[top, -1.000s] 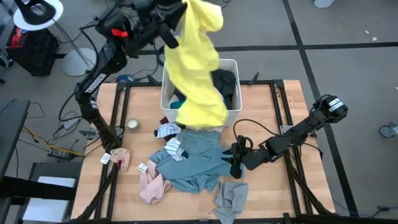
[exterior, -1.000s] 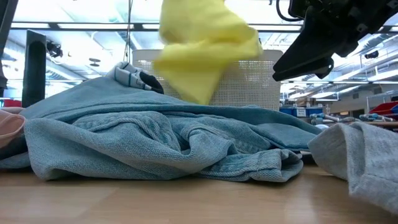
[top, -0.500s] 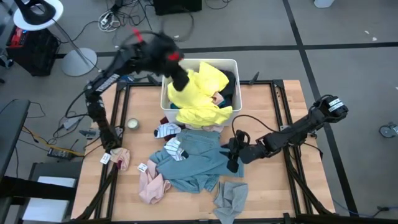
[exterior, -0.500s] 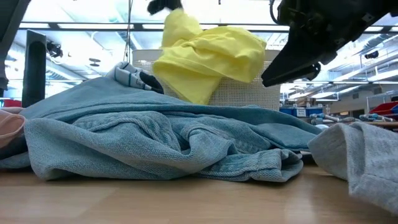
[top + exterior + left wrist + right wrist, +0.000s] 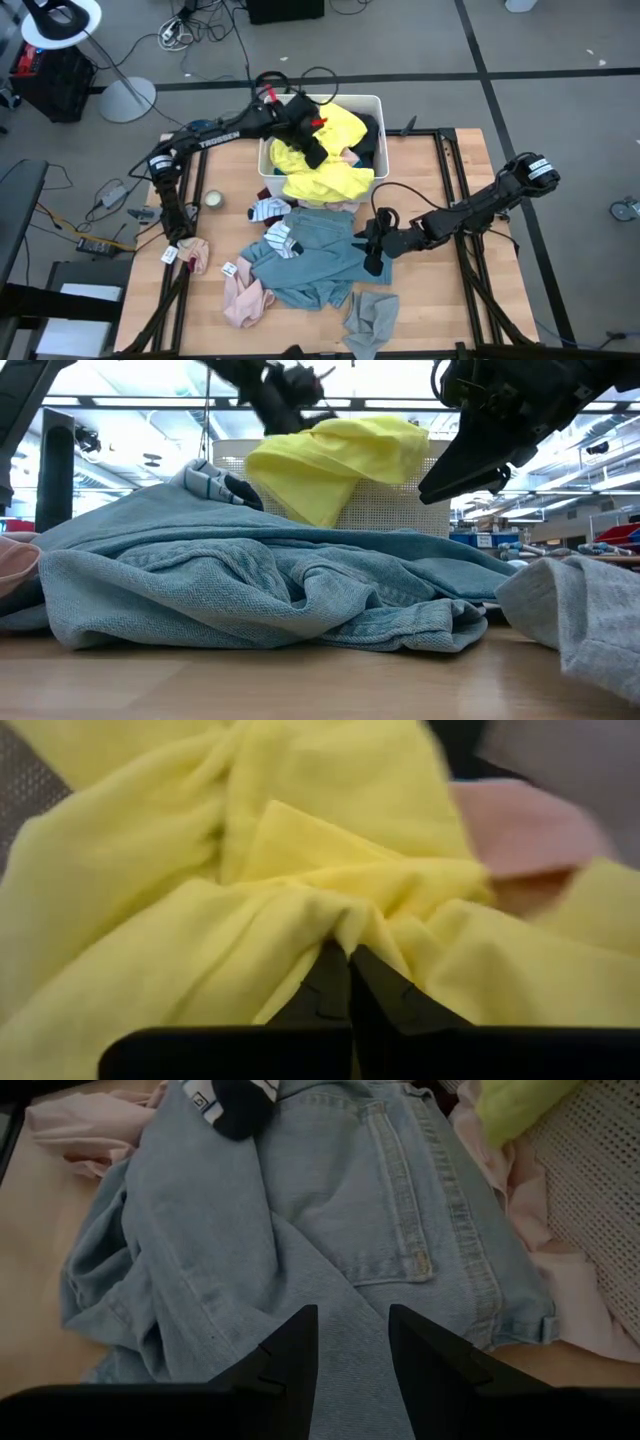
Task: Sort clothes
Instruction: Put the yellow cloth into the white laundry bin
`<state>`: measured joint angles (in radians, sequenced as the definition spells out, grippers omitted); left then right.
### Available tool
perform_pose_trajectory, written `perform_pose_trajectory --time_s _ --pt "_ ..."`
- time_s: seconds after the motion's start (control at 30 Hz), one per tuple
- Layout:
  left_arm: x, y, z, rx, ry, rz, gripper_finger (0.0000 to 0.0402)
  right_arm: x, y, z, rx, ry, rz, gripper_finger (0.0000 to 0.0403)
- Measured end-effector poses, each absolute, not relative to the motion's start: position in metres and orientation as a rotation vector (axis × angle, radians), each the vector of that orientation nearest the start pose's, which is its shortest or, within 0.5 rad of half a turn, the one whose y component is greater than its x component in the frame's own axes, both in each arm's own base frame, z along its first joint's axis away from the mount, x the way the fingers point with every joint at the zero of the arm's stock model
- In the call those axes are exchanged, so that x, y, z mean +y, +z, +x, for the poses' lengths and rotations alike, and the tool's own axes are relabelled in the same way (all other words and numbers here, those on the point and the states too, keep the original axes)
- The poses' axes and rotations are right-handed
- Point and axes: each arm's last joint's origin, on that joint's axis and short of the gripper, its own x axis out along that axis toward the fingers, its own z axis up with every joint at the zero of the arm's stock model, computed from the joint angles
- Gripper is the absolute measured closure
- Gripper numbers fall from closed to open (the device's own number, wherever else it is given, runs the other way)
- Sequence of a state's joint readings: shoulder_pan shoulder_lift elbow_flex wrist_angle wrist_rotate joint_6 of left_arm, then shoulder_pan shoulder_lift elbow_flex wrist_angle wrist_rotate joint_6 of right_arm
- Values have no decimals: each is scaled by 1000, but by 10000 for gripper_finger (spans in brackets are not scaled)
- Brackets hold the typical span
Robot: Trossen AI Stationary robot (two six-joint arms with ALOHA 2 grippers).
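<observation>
The clothes lie in two heaps. A bright yellow garment fills the white bin at the table's far side, its lower part draped over the bin's near wall. My left gripper reaches down into the bin and is shut on this garment. Light blue denim jeans lie spread on the table in front of the bin. My right gripper hangs open just above the jeans' right edge, touching nothing. My left gripper pinches a bunched fold of the yellow garment between its two fingertips. The fingers slant down into the bin from the table's far left. The cloth lies slack and heaped in the bin, and part of it hangs over the near wall.
A dark garment lies in the bin's right half. On the table lie striped socks, a pink garment, a grey garment and a small round roll.
My left gripper has dropped from high above the bin down into it, tipping from near level to pointing down, still shut on the yellow garment. The garment hung in the air then and is now heaped in the bin. My right gripper has edged slightly left over the jeans.
</observation>
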<state>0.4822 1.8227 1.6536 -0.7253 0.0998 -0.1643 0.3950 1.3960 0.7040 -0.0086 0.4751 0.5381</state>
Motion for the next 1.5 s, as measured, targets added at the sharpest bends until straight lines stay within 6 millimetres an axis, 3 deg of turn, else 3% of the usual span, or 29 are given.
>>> perform_pose_trajectory --time_s 0.17,0.33,0.47,0.6,0.77,1.13,1.33,1.5 --pt "201 257 346 759 488 -483 395 92 193 257 592 -244 223 277" --pt "212 225 334 696 536 -559 371 92 193 257 593 -243 215 277" --pt "217 212 324 710 546 -618 326 88 193 258 596 -256 205 277" --pt "220 211 321 712 519 -671 287 80 193 260 596 -280 201 277" --pt "224 232 325 715 445 -699 276 76 192 262 610 -268 207 277" --pt "206 315 334 797 388 -554 275 73 191 262 627 -274 189 277" --pt "181 348 345 765 261 -508 275 73 190 261 635 -274 185 277" --pt "157 361 356 747 184 -481 275 73 190 261 634 -274 186 277"
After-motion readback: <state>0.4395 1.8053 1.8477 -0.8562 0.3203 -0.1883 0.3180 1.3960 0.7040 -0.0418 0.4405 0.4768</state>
